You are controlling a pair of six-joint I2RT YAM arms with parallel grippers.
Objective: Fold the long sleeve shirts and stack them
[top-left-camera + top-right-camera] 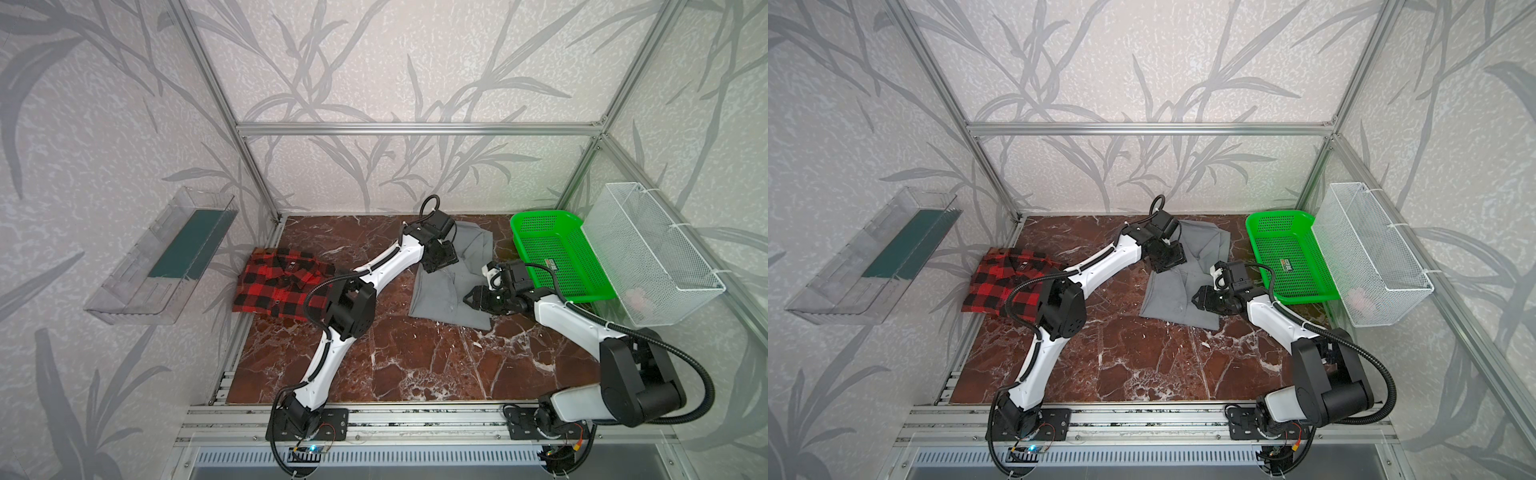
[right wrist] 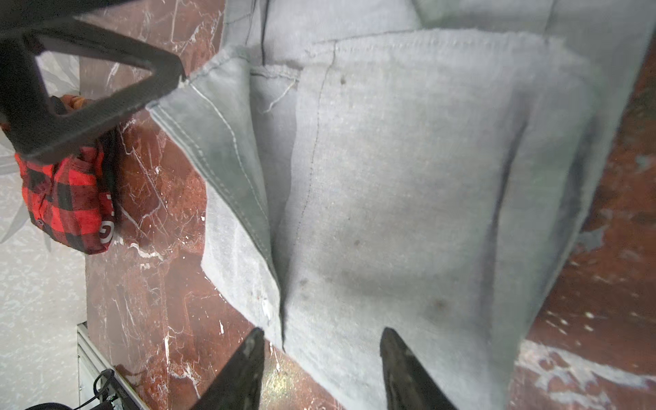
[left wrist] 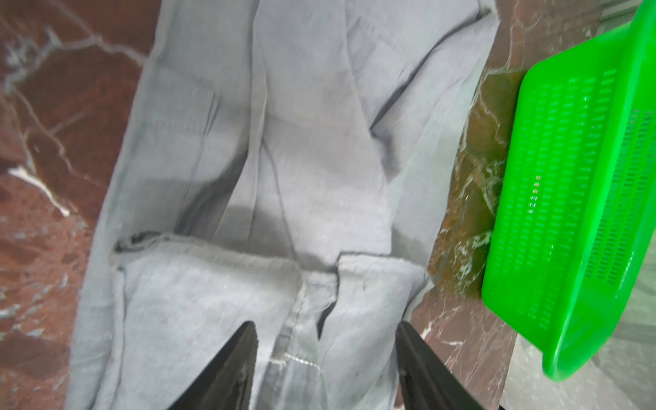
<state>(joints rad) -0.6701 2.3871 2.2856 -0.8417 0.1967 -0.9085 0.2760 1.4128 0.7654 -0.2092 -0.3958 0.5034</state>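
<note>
Right wrist: gray shirt seemingly beneath right claw.

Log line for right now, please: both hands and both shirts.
left hand: open, over gray shirt | right hand: open, over gray shirt | gray shirt: partly folded | plaid shirt: folded, apart at left | stacked: not yet

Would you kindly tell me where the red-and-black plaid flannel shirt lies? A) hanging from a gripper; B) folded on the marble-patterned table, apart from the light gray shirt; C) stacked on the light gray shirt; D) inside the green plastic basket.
B: the red-and-black plaid flannel shirt lies folded at the left edge of the marble-patterned table, apart from the light gray shirt beside the green plastic basket.
</note>
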